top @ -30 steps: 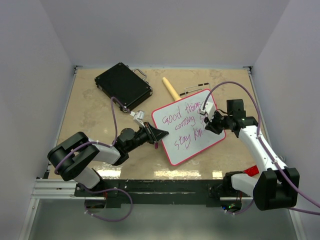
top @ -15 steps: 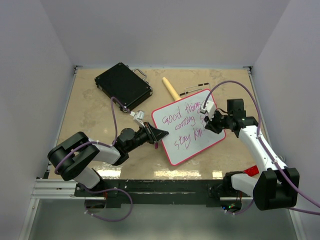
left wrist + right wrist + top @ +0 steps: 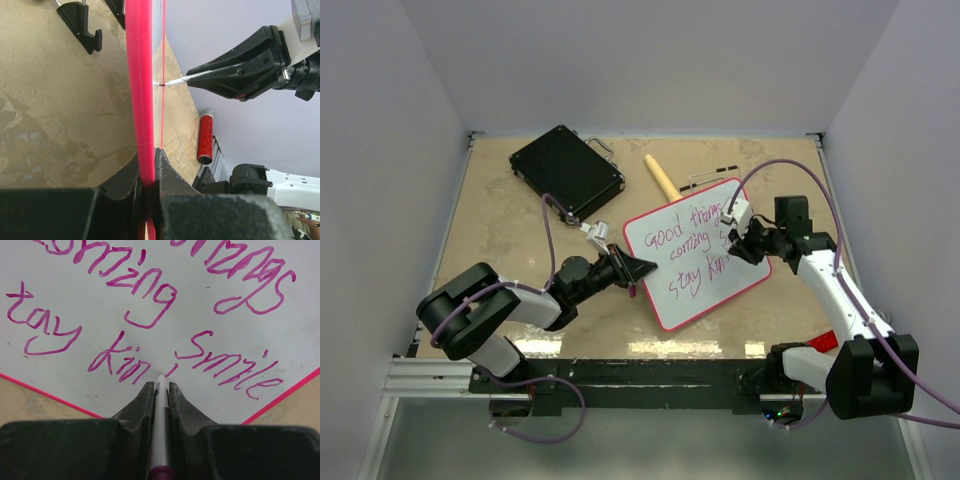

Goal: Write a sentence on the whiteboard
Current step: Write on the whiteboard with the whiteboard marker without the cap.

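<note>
The whiteboard (image 3: 695, 297) is held askew right of centre above the worktop (image 3: 520, 230), its pink left rim clenched in the left pincer (image 3: 642, 269), the right pincer (image 3: 733, 243) clamped on a marker (image 3: 160, 390) whose tip touches beside "kin", with bare worktop along its near edge.

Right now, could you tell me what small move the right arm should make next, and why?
Probably sweep the thin white marker into a "d". Held in the shut right jaws, its tip meets the small glossy white board with the red-pink rim just past the pink-purple "kin", where only one short stroke stands.
</note>
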Robot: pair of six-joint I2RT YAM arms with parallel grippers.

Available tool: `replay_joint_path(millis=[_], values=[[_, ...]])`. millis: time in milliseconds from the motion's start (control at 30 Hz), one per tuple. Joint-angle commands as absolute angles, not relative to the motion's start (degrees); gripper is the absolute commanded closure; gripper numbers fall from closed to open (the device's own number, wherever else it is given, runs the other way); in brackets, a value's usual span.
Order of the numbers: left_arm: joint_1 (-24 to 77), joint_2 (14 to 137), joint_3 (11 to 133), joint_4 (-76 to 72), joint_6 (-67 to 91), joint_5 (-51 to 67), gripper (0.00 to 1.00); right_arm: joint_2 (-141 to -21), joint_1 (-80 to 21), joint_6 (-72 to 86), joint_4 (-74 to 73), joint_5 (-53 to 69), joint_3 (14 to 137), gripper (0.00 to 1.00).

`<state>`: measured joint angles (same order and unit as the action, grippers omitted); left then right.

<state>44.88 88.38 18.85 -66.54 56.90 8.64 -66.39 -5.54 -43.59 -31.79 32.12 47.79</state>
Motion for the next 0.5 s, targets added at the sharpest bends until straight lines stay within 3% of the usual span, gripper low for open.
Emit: replay_joint_path(millis=[0,467], values=[[45.0,88.4,20.0,-72.1,53.9,10.9,1.0,-66.9,-5.7,-45.3,-32.3,35.9,49.8,1.0],[45.0,88.0,20.2,-71.5,53.7,11.0,1.0,-67.2,-5.7,-49.6,-38.0,36.4,49.4,1.0]])
